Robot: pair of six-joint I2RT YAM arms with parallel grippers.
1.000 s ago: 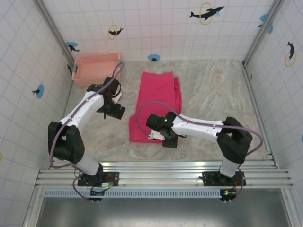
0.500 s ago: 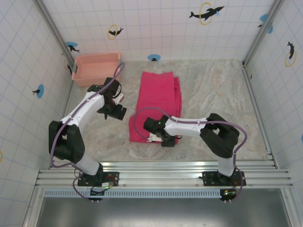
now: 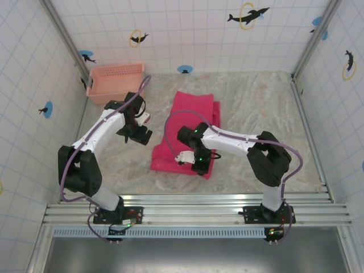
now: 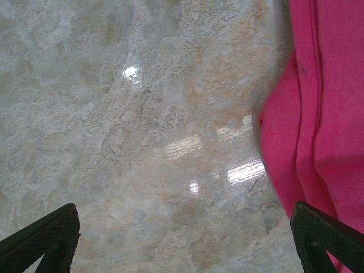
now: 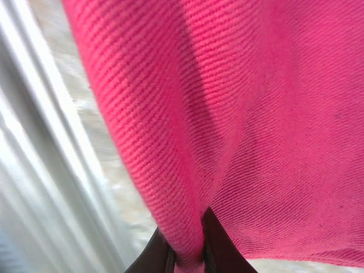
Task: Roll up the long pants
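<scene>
Table: the marbled table (image 3: 256,119) is carrying everything, with tiled walls standing around it.
Long pants: the long pants (image 3: 190,122) are lying mid-table, folded into a long strip running from 12 to 6 o'clock in the top view, with the near end bunching toward 7 o'clock.
Basket: the pink mesh basket (image 3: 114,79) is sitting at the pants' 10 o'clock, well apart from them.
Left gripper: the left gripper (image 3: 138,135) is hovering over bare table at the pants' 9 o'clock. Its jaws are spreading wide and gripping nothing.
Right gripper: the right gripper (image 3: 196,165) is working at the pants' 6 o'clock end. Its fingers (image 5: 213,253) are pinching a fold of cloth.
</scene>
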